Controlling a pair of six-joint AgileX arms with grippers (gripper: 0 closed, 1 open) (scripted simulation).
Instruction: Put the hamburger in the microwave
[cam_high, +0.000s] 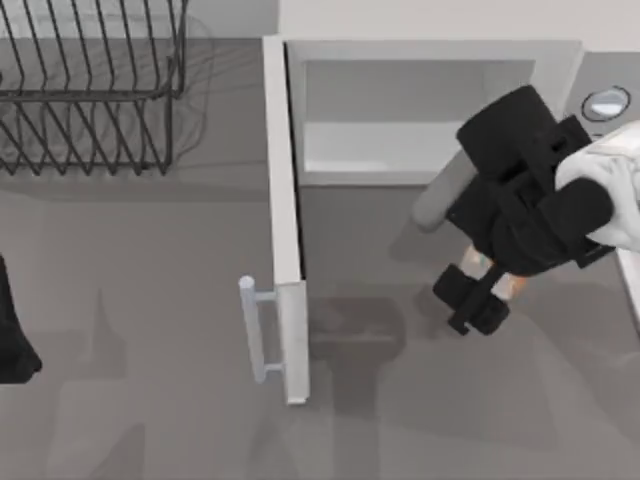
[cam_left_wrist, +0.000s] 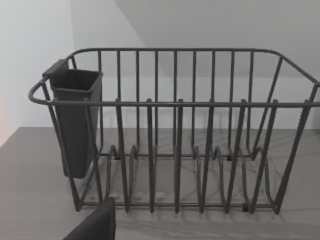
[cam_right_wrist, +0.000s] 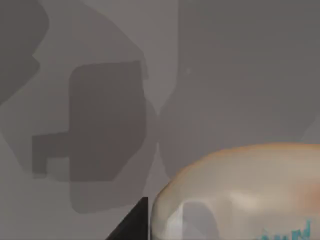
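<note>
The microwave (cam_high: 430, 58) stands at the back of the table, its cavity (cam_high: 400, 125) exposed. Its white door (cam_high: 285, 210) is swung out toward the front, with the grey bar handle (cam_high: 254, 330) at its end. My right gripper (cam_high: 487, 290) hangs above the table in front of the cavity's right part and is shut on the hamburger (cam_high: 513, 287). Only tan and orange slivers of the hamburger show between the black fingers. In the right wrist view the glossy whitish-tan hamburger (cam_right_wrist: 240, 195) sits close, beside a dark fingertip (cam_right_wrist: 132, 222).
A black wire rack (cam_high: 95, 90) stands at the back left; the left wrist view shows the rack (cam_left_wrist: 175, 130) and its dark cup (cam_left_wrist: 75, 120). My left arm (cam_high: 12, 335) is parked at the left edge. A silver-blue dial (cam_high: 605, 102) sits right of the cavity.
</note>
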